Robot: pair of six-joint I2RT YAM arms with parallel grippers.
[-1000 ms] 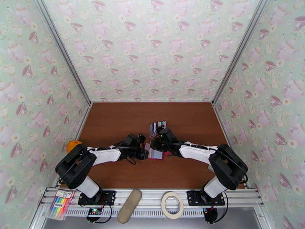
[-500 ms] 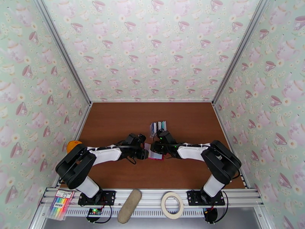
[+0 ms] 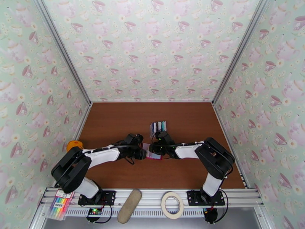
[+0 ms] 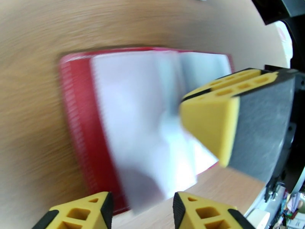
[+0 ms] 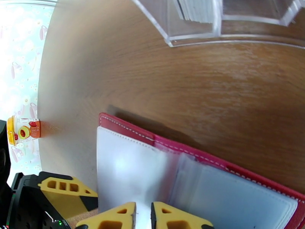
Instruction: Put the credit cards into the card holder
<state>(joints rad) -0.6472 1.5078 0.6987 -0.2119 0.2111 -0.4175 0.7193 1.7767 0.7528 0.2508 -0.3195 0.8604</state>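
Note:
The red card holder [image 3: 155,157] lies open on the brown table between both arms, its clear sleeves fanned up [image 4: 76,111] [image 5: 183,149]. My right gripper [image 3: 152,149] [image 5: 143,214] is shut on one clear sleeve, its jaws nearly touching. From the left, my left gripper [image 3: 144,152] [image 4: 143,210] stands open at the holder's near edge, with a sleeve corner hanging loose between its jaws. One of the right gripper's fingers [image 4: 213,126] presses onto the sleeves. The credit cards [image 3: 158,126] stand upright in a clear stand [image 5: 198,8] just behind the holder.
A small orange jar [image 3: 74,145] [image 5: 24,130] sits at the table's left edge. On the front rail lie a pack of markers [image 3: 61,203], a beige oblong pad [image 3: 129,205] and a roll of tape [image 3: 171,205]. Patterned walls close in three sides.
My left gripper's jaws have spread wider. The right arm has swung its elbow leftward and both wrists have shifted slightly left over the holder.

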